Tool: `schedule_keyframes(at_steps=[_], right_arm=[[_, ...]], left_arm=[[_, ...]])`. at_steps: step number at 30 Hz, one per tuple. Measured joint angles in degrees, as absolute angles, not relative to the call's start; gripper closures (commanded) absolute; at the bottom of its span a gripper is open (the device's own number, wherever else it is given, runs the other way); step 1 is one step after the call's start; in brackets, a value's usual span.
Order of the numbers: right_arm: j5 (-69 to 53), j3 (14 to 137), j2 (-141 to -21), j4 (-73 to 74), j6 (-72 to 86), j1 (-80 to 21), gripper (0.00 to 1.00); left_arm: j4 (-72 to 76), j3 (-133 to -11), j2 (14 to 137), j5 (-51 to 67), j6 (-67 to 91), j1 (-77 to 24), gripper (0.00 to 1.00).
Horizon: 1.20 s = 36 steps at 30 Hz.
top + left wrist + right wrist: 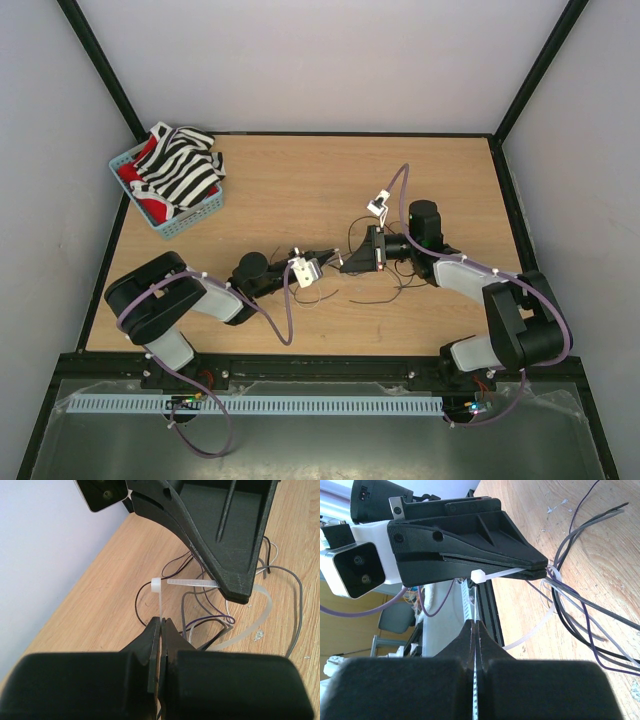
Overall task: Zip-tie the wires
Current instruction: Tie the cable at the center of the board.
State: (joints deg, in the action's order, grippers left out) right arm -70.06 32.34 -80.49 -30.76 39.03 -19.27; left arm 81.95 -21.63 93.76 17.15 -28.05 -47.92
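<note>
left gripper (162, 621) and right gripper (475, 624) both clamped on 1 zip tie (156, 586) by wires (200, 621), striped cloth (185, 165) in blue basket (195, 222)

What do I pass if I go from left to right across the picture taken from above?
A blue basket holding striped cloth → left hand → right hand, both pinching one zip tie → right arm's base.

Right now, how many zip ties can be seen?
1: a pale zip tie among the wires, pinched by both the left fingers and the right fingers. More could lie hidden from these views.
</note>
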Motion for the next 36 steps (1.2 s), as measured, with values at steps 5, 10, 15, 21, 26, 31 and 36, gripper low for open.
schedule_keyframes(at_steps=[5,10,15,21,26,31,36], right_arm=[[-70.11,32.34,-80.49,-31.27,39.24,-19.55,1.0],[-70.11,32.34,-80.49,-31.38,39.51,-19.64,1.0],[-70.06,32.34,-80.49,-31.4,39.7,-19.75,1.0],[-70.11,32.34,-80.93,-31.7,40.05,-19.86,1.0],[-70.13,32.34,-81.45,-31.83,40.25,-19.9,1.0],[-70.08,32.03,-81.45,-32.27,40.25,-19.9,1.0],[-70.06,31.53,-81.45,-32.34,40.25,-19.9,1.0]], left_arm=[[81.97,-21.63,93.82,17.17,-28.05,-47.92,1.0],[81.95,-21.63,94.19,17.17,-28.05,-47.94,1.0],[81.97,-21.63,94.3,17.41,-28.05,-47.94,1.0],[81.97,-21.63,94.3,17.56,-28.03,-47.94,1.0],[81.97,-21.63,94.3,17.56,-27.92,-47.97,1.0],[81.97,-21.63,94.3,17.56,-27.81,-47.97,1.0],[81.97,-21.63,94.3,17.56,-27.79,-47.97,1.0]])
